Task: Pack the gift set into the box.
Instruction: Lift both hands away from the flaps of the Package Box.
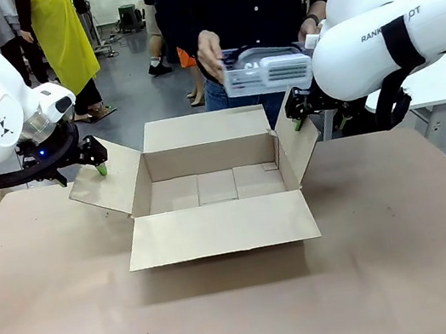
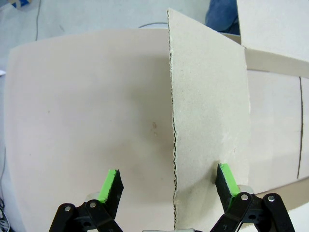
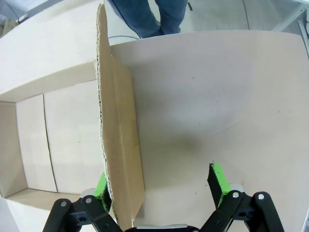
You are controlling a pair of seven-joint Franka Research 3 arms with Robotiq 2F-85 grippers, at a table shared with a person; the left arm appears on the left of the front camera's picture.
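Nearest the lens, a matte tan table [image 1: 250,318], smooth and flat, faintly scuffed. At its centre stands the box [image 1: 214,188]: plain brown corrugated cardboard, rectangular, open-topped, with all four flaps open. The fluted edge of the board shows in both wrist views. Near flap [image 1: 221,229] sticks out above the table; left flap [image 1: 109,180] and right flap [image 1: 298,143] slant up and outward. The interior shows the seams of the bottom panels. Left gripper [image 2: 167,176], black linkage with green pads, is released: its fingers stand wide apart, one on each side of the left flap's edge, not pinching it. Right gripper [image 3: 158,176] is likewise released, its fingers spread astride the right flap, one partly hidden behind the board. Gift set [image 1: 266,68]: a translucent white rectangular plastic case, with a white appliance and a dark part dimly seen inside. It is held level between a person's hands [image 1: 209,50], in the air above the far side of the box and outside it. Beyond the table lies a grey floor [image 1: 134,79], where other people stand farther off
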